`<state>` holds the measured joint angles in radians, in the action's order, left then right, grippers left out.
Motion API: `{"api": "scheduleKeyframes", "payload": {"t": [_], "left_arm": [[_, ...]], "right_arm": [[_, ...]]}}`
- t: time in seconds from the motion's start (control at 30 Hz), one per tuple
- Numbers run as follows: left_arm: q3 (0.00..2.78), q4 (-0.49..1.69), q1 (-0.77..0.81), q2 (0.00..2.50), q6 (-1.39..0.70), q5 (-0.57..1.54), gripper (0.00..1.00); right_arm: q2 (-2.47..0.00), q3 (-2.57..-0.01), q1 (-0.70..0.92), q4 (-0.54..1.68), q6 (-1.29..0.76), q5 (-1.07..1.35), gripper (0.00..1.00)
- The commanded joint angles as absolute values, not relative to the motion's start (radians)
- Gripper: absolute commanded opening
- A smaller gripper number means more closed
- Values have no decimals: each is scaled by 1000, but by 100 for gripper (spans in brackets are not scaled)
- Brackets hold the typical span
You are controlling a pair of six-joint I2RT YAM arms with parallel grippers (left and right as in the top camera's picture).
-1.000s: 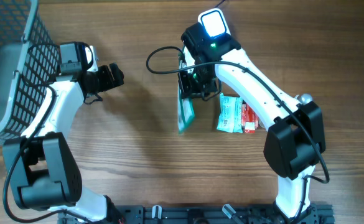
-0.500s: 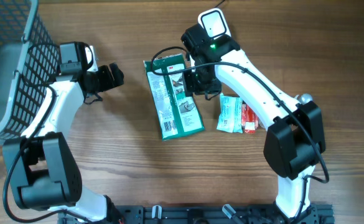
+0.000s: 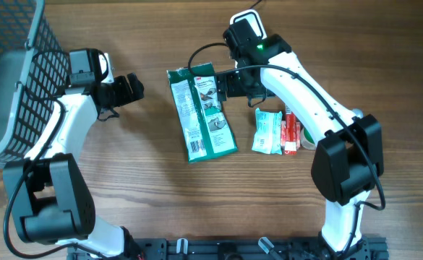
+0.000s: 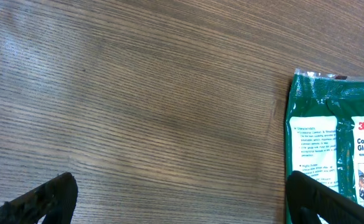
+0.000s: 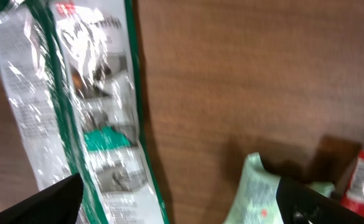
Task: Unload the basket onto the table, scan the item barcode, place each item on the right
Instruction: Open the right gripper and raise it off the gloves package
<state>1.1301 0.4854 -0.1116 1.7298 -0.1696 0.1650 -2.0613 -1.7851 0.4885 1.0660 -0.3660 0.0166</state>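
Lying flat on the bench (image 3: 124, 180), the green glove packet (image 3: 201, 112) rests printed side up between both arms. The right pincer (image 3: 228, 85) stands released and empty, just beside the packet's far corner. The left pincer (image 3: 131, 88) stands released and empty, apart from it.

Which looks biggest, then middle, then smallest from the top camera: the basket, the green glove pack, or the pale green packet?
1. basket: biggest, even though the picture's edge cuts part of it off.
2. green glove pack: middle.
3. pale green packet: smallest.
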Motion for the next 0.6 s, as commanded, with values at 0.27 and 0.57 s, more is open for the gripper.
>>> {"api": "scheduleKeyframes", "payload": {"t": [0.27,0.57], "left_arm": [[1139,483,-120,1721,-165,156,100],[1139,483,-120,1721,-165,156,100]], "right_arm": [[-2078,-1778,493,730,-367,-8,100],[-2078,-1778,493,715,-368,-8,100]]}}
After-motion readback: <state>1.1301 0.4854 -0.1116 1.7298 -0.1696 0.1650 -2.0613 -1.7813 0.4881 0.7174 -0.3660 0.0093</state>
